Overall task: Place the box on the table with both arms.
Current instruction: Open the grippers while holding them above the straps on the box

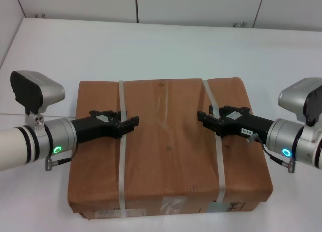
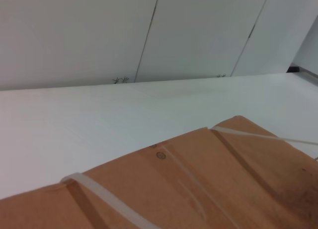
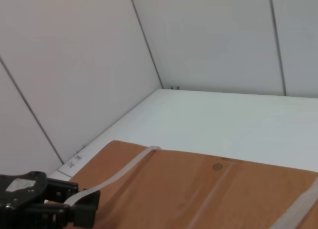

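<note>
White table (image 1: pixel 166 46), big brown box (image 1: pixel 168 141) at 6 o'clock of it, near front edge. Left gripper (image 1: pixel 126 125) at box's 9 o'clock releasing left strap (image 1: pixel 121 164); right gripper (image 1: pixel 210 122) at 3 o'clock releasing right strap (image 1: pixel 220 164). Risk: thin straps may slip or snap, so box could tilt or drop.

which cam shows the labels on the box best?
Head view: the labels sit on the near side of the large flat brown paper-wrapped box. Both wrist views show only its strapped top, no labels.
</note>
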Controlling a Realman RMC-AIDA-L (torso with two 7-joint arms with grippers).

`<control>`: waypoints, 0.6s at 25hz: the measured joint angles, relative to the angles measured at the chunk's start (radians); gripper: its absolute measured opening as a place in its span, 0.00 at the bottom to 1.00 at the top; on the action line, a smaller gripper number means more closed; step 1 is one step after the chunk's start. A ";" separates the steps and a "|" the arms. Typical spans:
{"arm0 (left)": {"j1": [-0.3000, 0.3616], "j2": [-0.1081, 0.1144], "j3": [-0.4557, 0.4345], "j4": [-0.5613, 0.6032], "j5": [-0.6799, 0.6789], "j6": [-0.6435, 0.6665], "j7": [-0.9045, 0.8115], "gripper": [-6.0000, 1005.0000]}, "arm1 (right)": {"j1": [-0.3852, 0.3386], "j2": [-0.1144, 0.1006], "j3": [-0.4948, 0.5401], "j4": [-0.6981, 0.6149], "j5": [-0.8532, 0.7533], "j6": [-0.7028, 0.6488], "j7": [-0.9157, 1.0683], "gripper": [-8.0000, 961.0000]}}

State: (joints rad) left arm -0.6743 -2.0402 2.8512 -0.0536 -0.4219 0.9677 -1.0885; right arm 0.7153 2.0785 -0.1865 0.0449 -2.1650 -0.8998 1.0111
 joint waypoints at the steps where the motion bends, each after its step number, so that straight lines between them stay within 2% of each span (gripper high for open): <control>1: 0.000 0.000 0.001 0.000 0.000 0.000 0.000 0.29 | 0.000 0.000 0.002 0.001 0.000 0.002 0.000 0.36; 6: -0.001 0.002 0.007 0.000 0.000 -0.001 -0.003 0.45 | -0.001 0.000 0.003 0.005 0.000 0.004 -0.001 0.48; 12: -0.001 0.003 0.007 0.000 0.000 -0.001 -0.005 0.72 | -0.005 0.000 0.007 0.006 0.001 0.005 -0.001 0.73; 15: -0.001 0.003 0.002 -0.003 0.000 -0.001 -0.005 0.77 | -0.010 0.000 0.009 0.006 0.001 0.006 0.001 0.83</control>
State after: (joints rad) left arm -0.6748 -2.0372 2.8529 -0.0566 -0.4219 0.9662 -1.0939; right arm 0.7057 2.0785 -0.1777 0.0506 -2.1645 -0.8941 1.0117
